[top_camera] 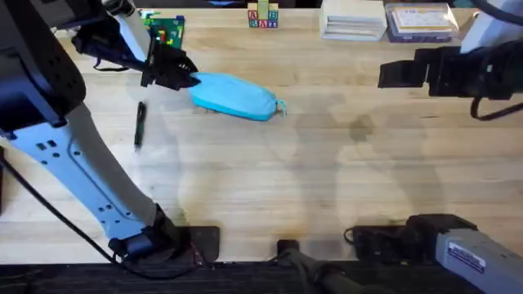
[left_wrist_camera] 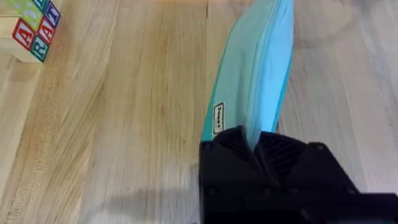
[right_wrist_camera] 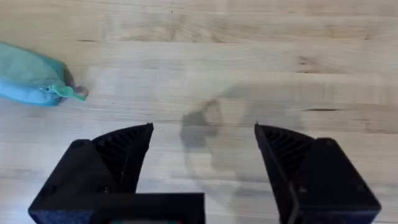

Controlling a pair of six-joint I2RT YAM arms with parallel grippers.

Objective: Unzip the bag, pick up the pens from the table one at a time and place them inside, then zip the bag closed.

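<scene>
Light blue soft fabric pencil pouch [top_camera: 234,96] lies on the pale wooden plank table [top_camera: 327,188], in the far left-of-middle part of the overhead view. Its long axis runs from upper left to lower right there, slightly tilted off the table's far edge, with the small zipper pull [top_camera: 280,105] sticking out at the right-hand end, toward the middle of the table. The left-hand end of the pouch sits in the left arm's black two-finger gripper [top_camera: 181,78]; in the left wrist view the two fingers are pressed close together with the blue fabric pinched in the narrow gap between them [left_wrist_camera: 258,146], and the pouch stretches straight away from the gripper along its length, a small white label [left_wrist_camera: 218,118] on its side.

One thin black stick pen [top_camera: 139,125] lies on the table just left of the pouch and nearer the bases, apart from it, its long axis nearly straight toward and away from the camera.

The right arm's black gripper [right_wrist_camera: 204,149] hangs above bare wood well to the right of the pouch, its fingers spread wide with nothing between them; the pouch's pull end shows far off in its view [right_wrist_camera: 37,84].

Lettered toy blocks [top_camera: 263,16] and some boxes [top_camera: 353,20] stand along the table's far edge
</scene>
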